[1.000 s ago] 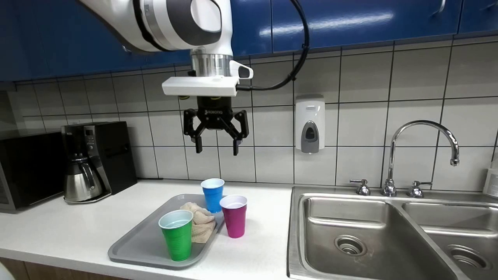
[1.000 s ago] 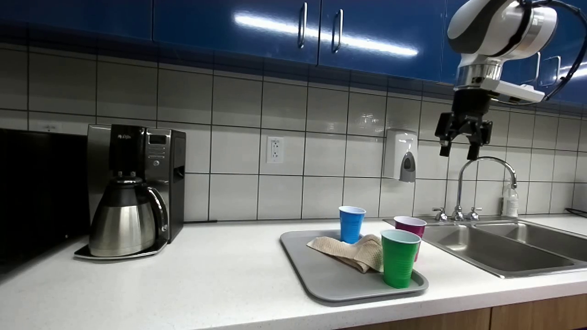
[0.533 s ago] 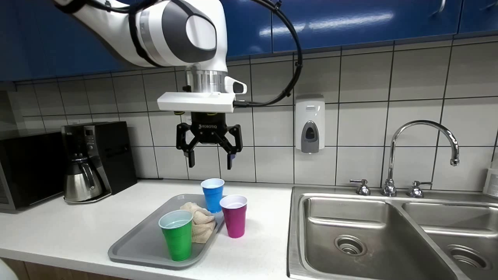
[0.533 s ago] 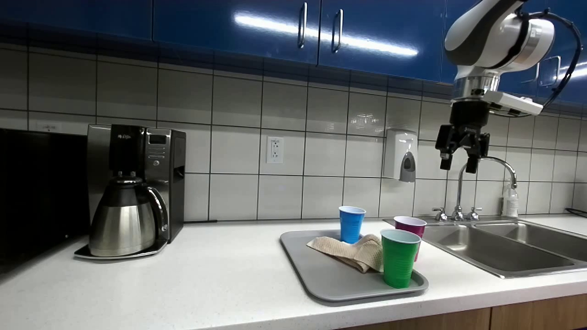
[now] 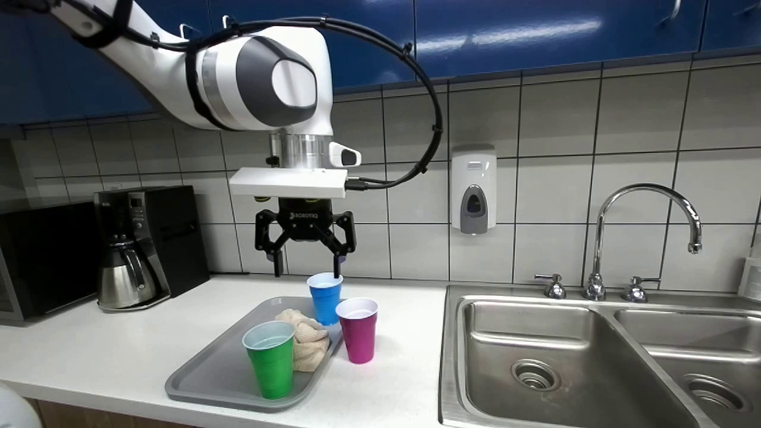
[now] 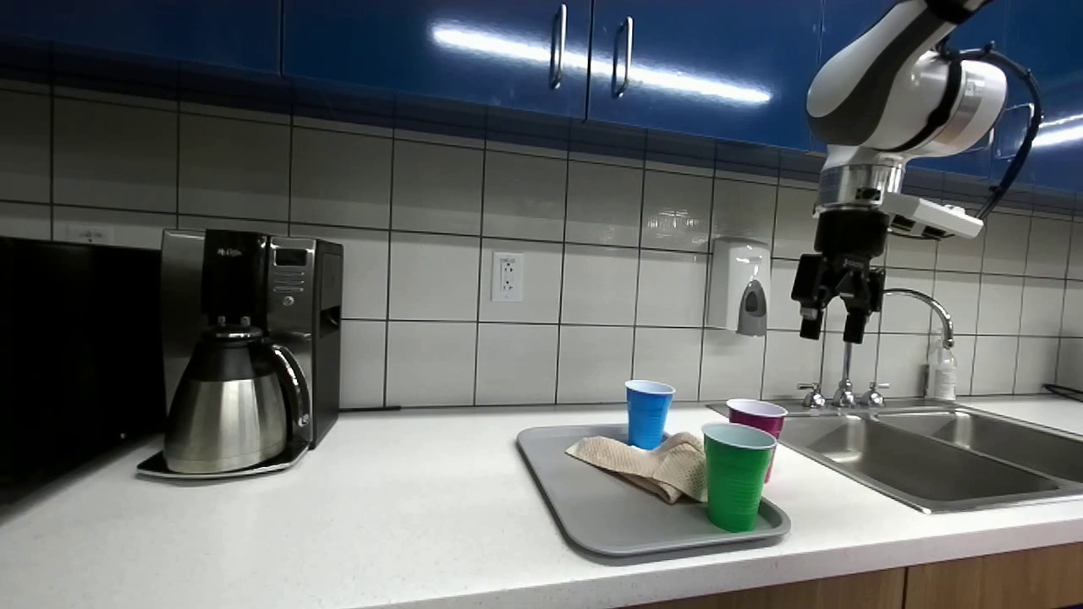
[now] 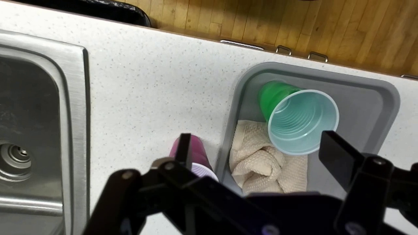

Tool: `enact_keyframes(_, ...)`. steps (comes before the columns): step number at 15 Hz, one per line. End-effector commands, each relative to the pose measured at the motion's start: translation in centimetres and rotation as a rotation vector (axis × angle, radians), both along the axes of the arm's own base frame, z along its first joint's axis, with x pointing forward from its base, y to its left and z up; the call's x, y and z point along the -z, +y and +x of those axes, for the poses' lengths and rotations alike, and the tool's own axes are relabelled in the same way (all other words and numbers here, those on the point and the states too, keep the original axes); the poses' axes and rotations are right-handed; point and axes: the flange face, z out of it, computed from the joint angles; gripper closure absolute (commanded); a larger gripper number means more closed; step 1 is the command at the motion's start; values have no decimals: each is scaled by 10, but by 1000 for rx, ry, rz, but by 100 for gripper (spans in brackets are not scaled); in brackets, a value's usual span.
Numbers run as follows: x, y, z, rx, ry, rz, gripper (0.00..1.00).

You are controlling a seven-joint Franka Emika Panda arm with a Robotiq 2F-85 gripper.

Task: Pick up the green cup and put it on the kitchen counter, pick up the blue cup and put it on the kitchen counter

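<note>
Gripper (image 5: pixel 307 273) spread wide. Wrist view: green cup (image 7: pixel 295 119) & cloth (image 7: pixel 261 163) lower, mostly btwn fingers (image 7: pixel 338 160); purple cup (image 7: pixel 199 153) partly behind 1. Both exterior views: blue cup (image 5: pixel 325 304) below gripper ht.

The tray (image 5: pixel 214 370) holds a front cup (image 5: pixel 271 364), cloth (image 5: pixel 310 343) and back cup (image 5: pixel 325 302); another cup (image 5: pixel 358 334) stands between tray and sink (image 5: pixel 535 340).

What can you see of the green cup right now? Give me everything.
The green cup is a tapered tumbler, plastic by its look: bright green, ribbed sides, a whitish rim, a pale inside with no contents showing in the wrist view. It stands upright, mouth up, on the grey tray, near a corner. The crumpled beige towel lies beside it; whether they touch, I cannot tell. The open gripper is higher up and does not touch it.
</note>
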Motion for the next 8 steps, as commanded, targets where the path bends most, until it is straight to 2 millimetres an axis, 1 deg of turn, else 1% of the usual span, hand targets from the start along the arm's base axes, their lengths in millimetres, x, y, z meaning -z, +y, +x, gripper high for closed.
enact_keyframes(1,17,12,0,-59,-16,-24,0)
enact_keyframes(8,59,31,9,-88,-52,-55,0)
